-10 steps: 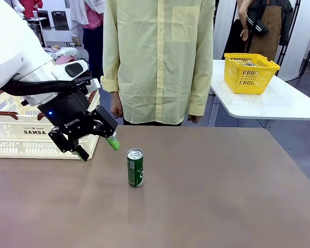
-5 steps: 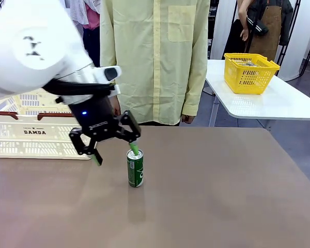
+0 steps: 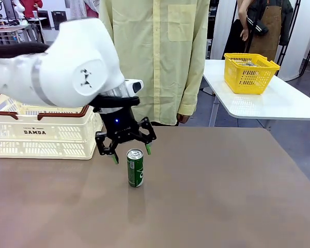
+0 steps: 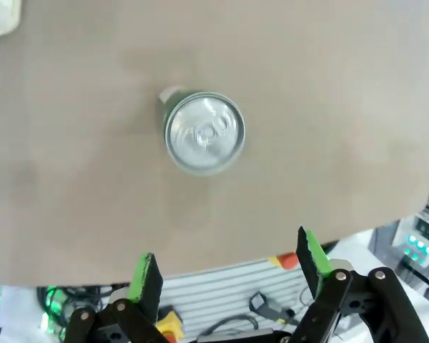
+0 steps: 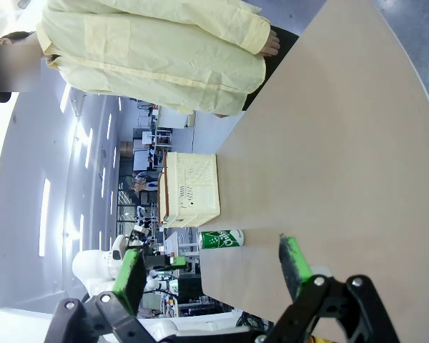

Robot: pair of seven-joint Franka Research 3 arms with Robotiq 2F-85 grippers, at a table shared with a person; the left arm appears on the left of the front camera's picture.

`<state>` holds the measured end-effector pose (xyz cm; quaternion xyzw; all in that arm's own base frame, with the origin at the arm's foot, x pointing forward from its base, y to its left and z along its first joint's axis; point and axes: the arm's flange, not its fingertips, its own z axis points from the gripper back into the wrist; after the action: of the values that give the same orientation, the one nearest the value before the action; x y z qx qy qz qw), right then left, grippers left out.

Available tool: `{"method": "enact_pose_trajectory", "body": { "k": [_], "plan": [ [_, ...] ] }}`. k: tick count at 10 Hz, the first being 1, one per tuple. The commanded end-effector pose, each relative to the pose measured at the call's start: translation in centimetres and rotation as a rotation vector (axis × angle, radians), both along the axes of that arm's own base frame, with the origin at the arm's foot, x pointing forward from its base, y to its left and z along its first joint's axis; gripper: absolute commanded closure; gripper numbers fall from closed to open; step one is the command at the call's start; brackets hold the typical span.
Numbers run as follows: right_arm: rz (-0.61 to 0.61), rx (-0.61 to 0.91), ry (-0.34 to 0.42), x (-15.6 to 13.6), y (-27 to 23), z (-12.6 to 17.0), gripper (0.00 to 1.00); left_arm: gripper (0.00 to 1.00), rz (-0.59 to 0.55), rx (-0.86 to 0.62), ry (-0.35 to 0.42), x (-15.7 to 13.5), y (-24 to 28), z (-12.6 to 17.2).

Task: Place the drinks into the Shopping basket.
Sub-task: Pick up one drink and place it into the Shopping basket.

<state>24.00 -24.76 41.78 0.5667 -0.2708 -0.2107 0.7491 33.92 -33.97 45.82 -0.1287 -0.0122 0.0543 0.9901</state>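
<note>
On the tabletop (image 3: 222, 196), right of the basket (image 3: 41, 135), the green can (image 3: 135, 168) stands upright. The left gripper (image 3: 131, 155) hangs just above it, spread wide and empty. It looks slightly off-centre, so a finger could clip the rim on the way down and topple the can.

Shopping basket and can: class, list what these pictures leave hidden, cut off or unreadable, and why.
Shopping basket contents: front view, its wall and the left arm hide them.
Green can print: front view, too small to read.
Yellow basket contents: front view, too far off.
</note>
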Motion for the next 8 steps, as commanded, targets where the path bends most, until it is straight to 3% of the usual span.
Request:
{"method": "enact_pose_trajectory", "body": {
  "k": [1, 3, 8],
  "plan": [
    [0.001, 0.006, -0.015, 0.0, -0.1, 0.2, 0.0, 0.0, 0.038, 0.07, 0.004, 2.6, -2.1, -1.0],
    [0.001, 0.006, -0.015, 0.0, -0.1, 0.2, 0.0, 0.0, 0.076, 0.17, 0.026, 4.7, -2.9, -2.1],
    [0.001, 0.006, -0.015, 0.0, -0.1, 0.2, 0.0, 0.0, 0.016, 0.202, 0.119, 7.2, -3.9, -4.7]
  ]
}}
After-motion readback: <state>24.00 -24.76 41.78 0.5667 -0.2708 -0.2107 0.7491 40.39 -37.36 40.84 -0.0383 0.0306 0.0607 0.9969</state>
